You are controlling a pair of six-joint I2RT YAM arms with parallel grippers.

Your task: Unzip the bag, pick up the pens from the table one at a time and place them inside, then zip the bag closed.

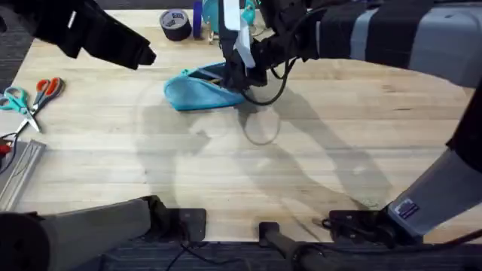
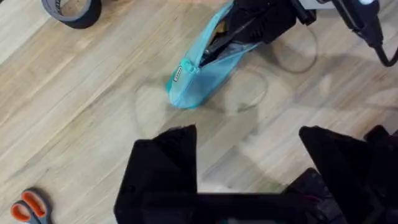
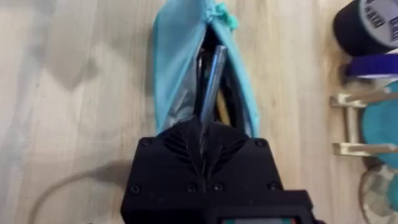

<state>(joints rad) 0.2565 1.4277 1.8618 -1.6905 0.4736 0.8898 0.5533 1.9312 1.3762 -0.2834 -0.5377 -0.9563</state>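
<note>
The light blue bag (image 1: 197, 92) lies on the table (image 1: 301, 165) at the far middle, its zipper open along the top. My right gripper (image 1: 239, 75) sits at the bag's right end. In the right wrist view that gripper (image 3: 203, 129) is shut on a silver-grey pen (image 3: 212, 74), which points into the open bag (image 3: 171, 74); dark and yellowish shapes lie beside it inside. My left gripper (image 1: 139, 53) hovers up and to the left of the bag, open, and its wrist view shows the bag (image 2: 202, 78) beyond its wide-spread fingers (image 2: 165, 168).
A black tape roll (image 1: 175, 24) and a teal stand (image 1: 226, 11) sit just behind the bag. Orange- and teal-handled scissors (image 1: 30, 98) lie near the table's left edge, with a metal strip (image 1: 19, 173) below them. The near half of the table is bare wood.
</note>
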